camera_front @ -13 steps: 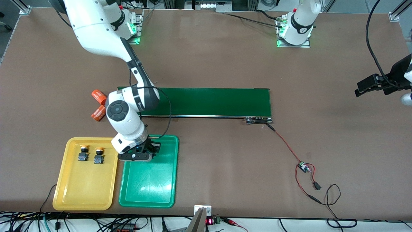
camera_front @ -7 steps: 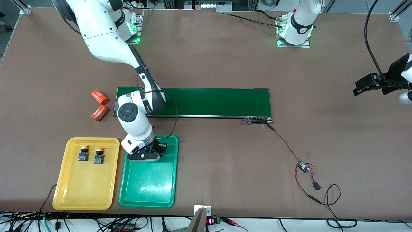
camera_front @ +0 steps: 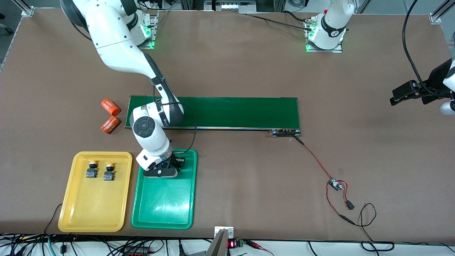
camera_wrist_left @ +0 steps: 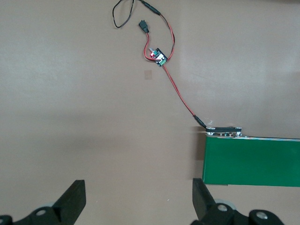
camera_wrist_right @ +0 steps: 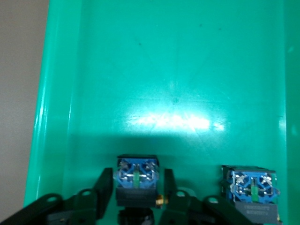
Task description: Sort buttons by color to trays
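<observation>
My right gripper (camera_front: 166, 170) is low over the green tray (camera_front: 165, 208), at its end nearest the conveyor. In the right wrist view its jaws (camera_wrist_right: 137, 190) are opening around a button (camera_wrist_right: 136, 174) with a blue terminal block and a green strip; its cap is hidden. A second such button (camera_wrist_right: 251, 186) lies beside it in the green tray (camera_wrist_right: 173, 70). Two yellow-capped buttons (camera_front: 92, 170) (camera_front: 109, 171) lie in the yellow tray (camera_front: 92, 208). My left gripper (camera_front: 394, 101) waits open and empty in the air over the left arm's end of the table, its jaws wide apart (camera_wrist_left: 139, 206).
The long dark-green conveyor belt (camera_front: 231, 112) lies mid-table and shows in the left wrist view (camera_wrist_left: 253, 161). Two orange cylinders (camera_front: 109, 106) (camera_front: 109, 124) lie by its end. A small circuit board with red and black wires (camera_front: 334, 184) lies toward the left arm's end.
My right gripper has moved lower over the green tray, with the button in it. The left arm has barely moved.
</observation>
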Robot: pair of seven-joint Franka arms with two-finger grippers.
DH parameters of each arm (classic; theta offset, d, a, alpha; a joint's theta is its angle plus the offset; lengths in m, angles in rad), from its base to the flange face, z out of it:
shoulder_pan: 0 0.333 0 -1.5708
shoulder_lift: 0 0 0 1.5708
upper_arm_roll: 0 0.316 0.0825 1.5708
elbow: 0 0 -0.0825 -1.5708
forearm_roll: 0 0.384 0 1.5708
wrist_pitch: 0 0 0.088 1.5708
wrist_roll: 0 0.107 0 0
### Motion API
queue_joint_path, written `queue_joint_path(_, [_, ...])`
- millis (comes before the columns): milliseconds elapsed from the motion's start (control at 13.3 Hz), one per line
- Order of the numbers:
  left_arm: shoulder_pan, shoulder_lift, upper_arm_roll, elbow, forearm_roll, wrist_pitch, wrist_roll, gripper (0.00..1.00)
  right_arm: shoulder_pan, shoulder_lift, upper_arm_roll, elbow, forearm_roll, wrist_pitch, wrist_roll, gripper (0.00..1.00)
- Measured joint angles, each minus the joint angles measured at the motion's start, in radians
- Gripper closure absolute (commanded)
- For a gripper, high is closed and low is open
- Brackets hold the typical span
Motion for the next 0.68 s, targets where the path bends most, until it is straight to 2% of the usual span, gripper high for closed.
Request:
queue_joint_path(377, [0.0, 0.0, 0.0, 0.0, 0.0, 0.0, 0.0, 0.0, -0.007, -0.026, -0.004, 0.027, 0.0, -0.033, -0.008, 0.0])
queue_joint_path(678, [0.0, -0.001, -0.002, 0.0, 0.0, -0.013, 0.0, 0.0, -0.024, -0.189, -0.011, 0.061, 0.0, -0.358, -0.082, 0.0])
